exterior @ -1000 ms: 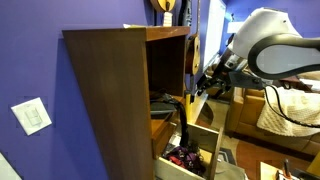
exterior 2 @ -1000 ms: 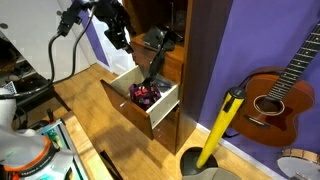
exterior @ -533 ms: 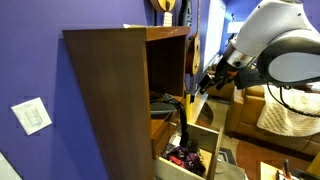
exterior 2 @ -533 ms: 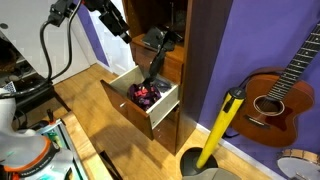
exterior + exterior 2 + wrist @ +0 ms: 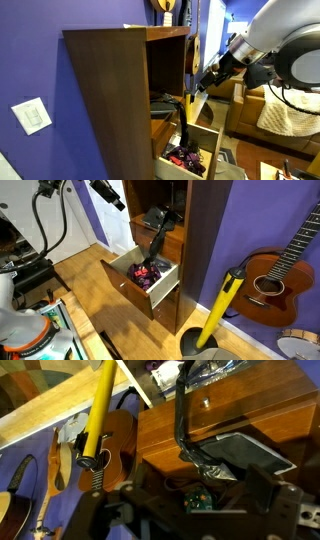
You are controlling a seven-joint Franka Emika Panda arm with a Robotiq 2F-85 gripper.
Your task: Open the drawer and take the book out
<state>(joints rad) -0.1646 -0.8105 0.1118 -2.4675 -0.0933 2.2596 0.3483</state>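
Hovering wide open, jaws sit high above pulled-out drawer point(image 5: 125, 288), well apart.

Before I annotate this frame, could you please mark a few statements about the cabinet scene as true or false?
1. The drawer stands open. True.
2. The gripper is clamped on the drawer front. False: it is up in the air, apart from the drawer, open and empty.
3. The drawer is empty. False: dark and red clutter lies in it.
4. A guitar stands by the purple wall. True.
5. The yellow pole lies flat inside the drawer. False: it leans upright outside the cabinet, next to the guitar.
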